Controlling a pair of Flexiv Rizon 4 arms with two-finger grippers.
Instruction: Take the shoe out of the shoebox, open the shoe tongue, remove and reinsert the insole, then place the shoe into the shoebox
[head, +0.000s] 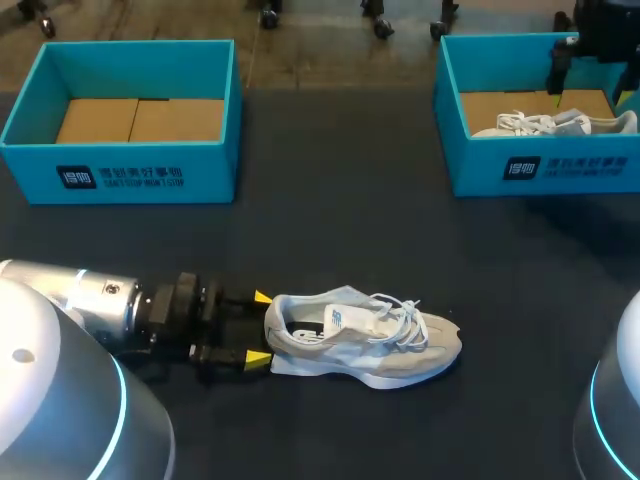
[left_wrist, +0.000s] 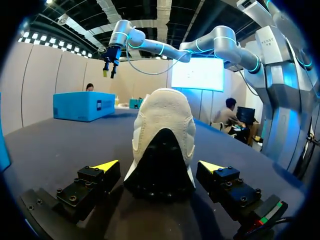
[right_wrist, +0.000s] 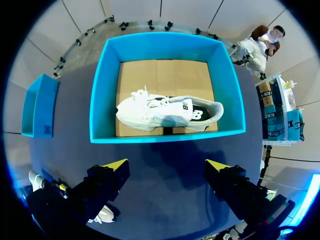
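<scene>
A grey-white sneaker (head: 362, 338) stands upright on the dark table at the front middle, toe to the right. My left gripper (head: 258, 328) is open at its heel, one yellow tip on each side. The left wrist view shows the heel (left_wrist: 162, 140) between the fingers (left_wrist: 104, 167) with a gap on both sides. A second white shoe (head: 555, 123) lies in the blue shoebox (head: 540, 170) at the back right. My right gripper (head: 590, 98) hangs open above that box. From the right wrist view, the shoe (right_wrist: 167, 112) in the box (right_wrist: 165, 136) lies ahead of the open gripper (right_wrist: 167, 167).
Another blue box (head: 120, 165) with a bare cardboard bottom stands at the back left. Dark tabletop (head: 340, 230) lies between the two boxes and the sneaker.
</scene>
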